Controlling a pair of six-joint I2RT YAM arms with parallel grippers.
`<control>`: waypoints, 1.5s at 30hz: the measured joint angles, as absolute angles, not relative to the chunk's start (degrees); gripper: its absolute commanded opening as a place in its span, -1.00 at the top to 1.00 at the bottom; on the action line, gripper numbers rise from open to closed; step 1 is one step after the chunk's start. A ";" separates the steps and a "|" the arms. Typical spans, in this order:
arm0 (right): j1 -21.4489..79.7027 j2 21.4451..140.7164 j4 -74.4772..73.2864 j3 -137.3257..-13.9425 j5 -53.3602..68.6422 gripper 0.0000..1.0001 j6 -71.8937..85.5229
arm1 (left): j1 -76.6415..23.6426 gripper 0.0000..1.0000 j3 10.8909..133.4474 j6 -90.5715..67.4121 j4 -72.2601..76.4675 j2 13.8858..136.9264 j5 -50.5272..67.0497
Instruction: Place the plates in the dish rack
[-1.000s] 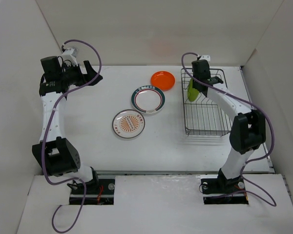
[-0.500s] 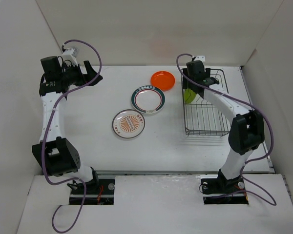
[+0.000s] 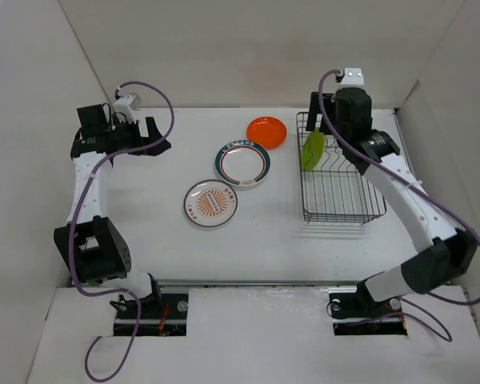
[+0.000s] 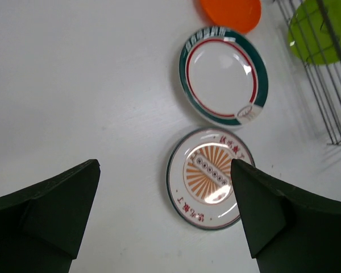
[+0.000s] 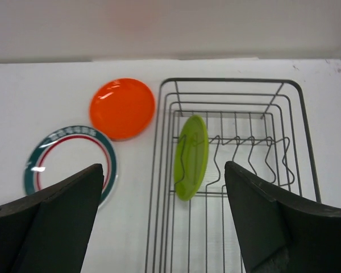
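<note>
The right tool [image 5: 162,168] hangs spread and empty above the dish rack [image 5: 295,114]. It grips nothing, most likely because its plate is already seated. Directly beneath it, the lime-green plate [image 5: 191,156] stands on edge at the rack's left side, held upright by the divider prongs. The slots to the tool's right are free for more plates.

Left of the tool, outside the rack, the orange plate [image 5: 123,108] and the green-rimmed plate [image 5: 62,156] lie flat on the worktop [image 3: 144,208], within reach.

The left tool [image 4: 165,165] is also spread and empty. The sunburst plate [image 4: 207,176] lies flat below it.

There are four plates, one racked and three waiting, plus one rack and two tools.
</note>
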State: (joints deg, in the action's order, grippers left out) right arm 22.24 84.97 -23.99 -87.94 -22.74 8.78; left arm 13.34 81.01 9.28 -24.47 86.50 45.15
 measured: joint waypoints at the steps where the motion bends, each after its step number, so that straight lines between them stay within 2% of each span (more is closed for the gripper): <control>1: 22.28 82.81 -23.70 -87.24 -20.84 -0.83 8.71 | 13.34 -0.95 79.85 11.05 -25.36 87.26 45.50; 9: 22.70 71.96 -21.98 -84.44 -9.02 -0.86 7.79 | 13.32 -0.85 72.62 23.14 -34.02 97.95 48.27; 18: 22.70 71.46 -21.87 -82.61 -0.89 -0.86 7.70 | 12.80 -0.79 73.52 32.01 -40.47 110.54 51.68; 21: 22.70 71.40 -21.91 -82.50 -0.19 -0.86 7.70 | 11.66 -0.79 73.52 32.45 -40.56 111.61 51.96; 24: 22.70 71.22 -21.89 -82.50 0.10 -0.86 7.73 | 10.61 -0.68 73.54 32.45 -40.45 112.03 52.56; 30: 22.70 71.20 -21.93 -82.50 0.43 -0.86 7.70 | 9.45 -0.62 73.93 31.38 -40.03 113.56 55.18; 37: 22.70 70.46 -22.15 -82.50 0.99 -0.86 7.77 | 6.94 -0.41 73.32 28.56 -36.73 113.60 55.33; 40: 22.70 69.67 -22.15 -82.32 1.39 -0.86 7.79 | 5.67 -0.17 72.62 27.11 -34.72 113.60 55.20; 44: 22.70 68.71 -22.11 -81.52 1.54 -0.86 7.81 | 5.10 0.51 71.40 25.41 -31.90 113.75 53.12; 45: 22.70 68.66 -22.22 -81.45 1.52 -0.86 7.81 | 5.10 0.78 70.98 24.82 -31.20 113.91 52.53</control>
